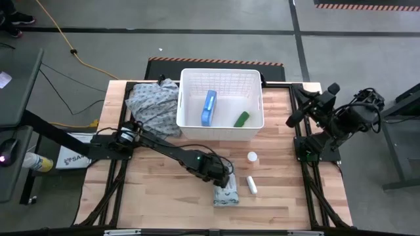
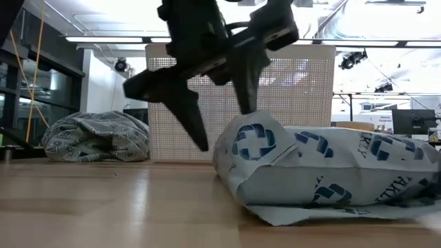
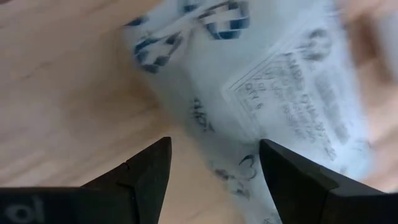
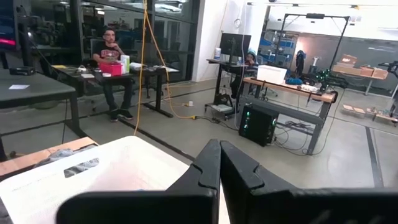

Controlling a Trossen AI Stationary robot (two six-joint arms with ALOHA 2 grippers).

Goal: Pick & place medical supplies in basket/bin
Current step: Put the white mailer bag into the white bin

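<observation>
**Hovering over the soft pack: left claw spread, two supplies binned**

Over one end of the grey-white soft pack [image 1: 225, 195], the left claw [image 1: 222, 176] stands with its fingers [image 2: 185, 103] spread wide near the front edge of the tabletop [image 1: 164, 196]. In the low view one finger comes down onto the pack's top edge while the other hangs just beside it, clear of the wood. No lift is evident; the pack lies flat on the tabletop. The left wrist view shows one fingertip over the printed wrapper, the other over bare wood beside it.

The white basket [image 1: 220, 78] sits at the far middle of the tabletop. Inside it lie a blue-white flat packet [image 1: 209, 108] and a green bar [image 1: 241, 118], apart from each other.

Outside the basket, a white-capped vial [image 1: 252, 157] stands just in front of it, and a white tube [image 1: 251, 185] lies nearer the front edge, beside the soft pack.

A grey patterned cloth [image 1: 152, 105] is bunched against the basket's left wall.

The right claw [image 1: 293, 119] waits at the right edge, raised, fingers pressed together, empty.
</observation>
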